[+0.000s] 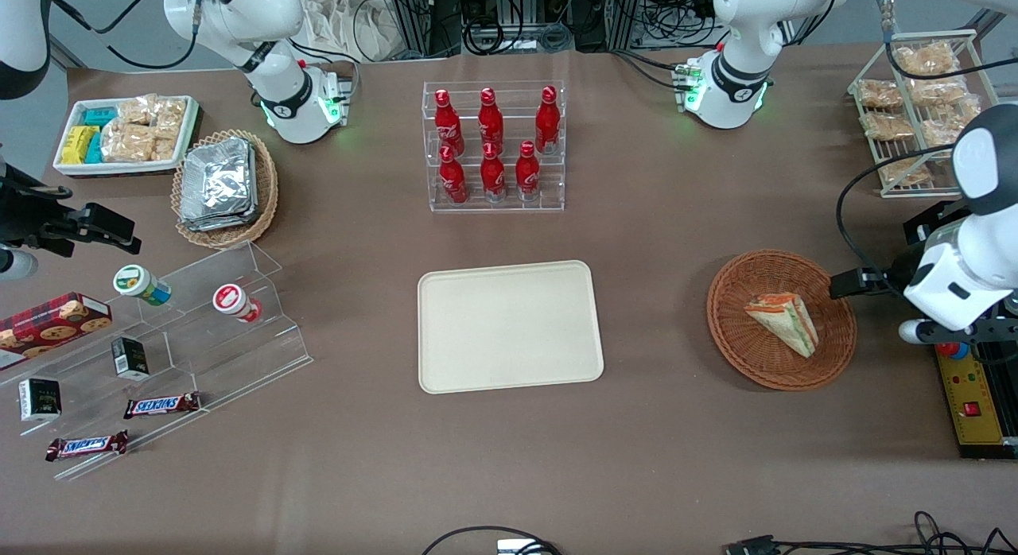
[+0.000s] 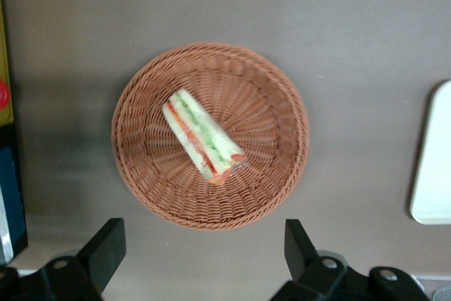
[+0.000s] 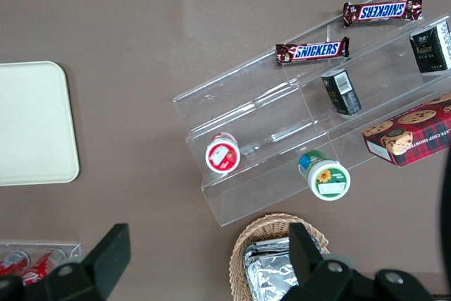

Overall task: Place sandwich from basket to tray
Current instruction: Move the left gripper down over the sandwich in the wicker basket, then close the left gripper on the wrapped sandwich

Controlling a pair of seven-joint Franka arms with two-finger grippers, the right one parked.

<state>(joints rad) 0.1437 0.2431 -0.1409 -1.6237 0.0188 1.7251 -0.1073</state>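
The sandwich (image 1: pixel 783 323) (image 2: pixel 204 142), a pale wedge with orange and green layers, lies in the round reddish-brown wicker basket (image 1: pixel 730 326) (image 2: pixel 271 174) toward the working arm's end of the table. The cream tray (image 1: pixel 509 326) (image 2: pixel 431 156) lies flat at mid-table and holds nothing. My gripper (image 1: pixel 855 283) (image 2: pixel 203 248) hovers high beside the basket's rim, on the side away from the tray. It is open, its dark fingers (image 2: pixel 104 250) spread wide with only bare table between them.
A clear rack of red bottles (image 1: pixel 493 145) stands farther from the front camera than the tray. A wire rack of snack bags (image 1: pixel 918 102) and a yellow control box (image 1: pixel 974 400) flank the working arm. Foil packs in a tan basket (image 1: pixel 225 188) and an acrylic snack stand (image 1: pixel 167 348) lie toward the parked arm's end.
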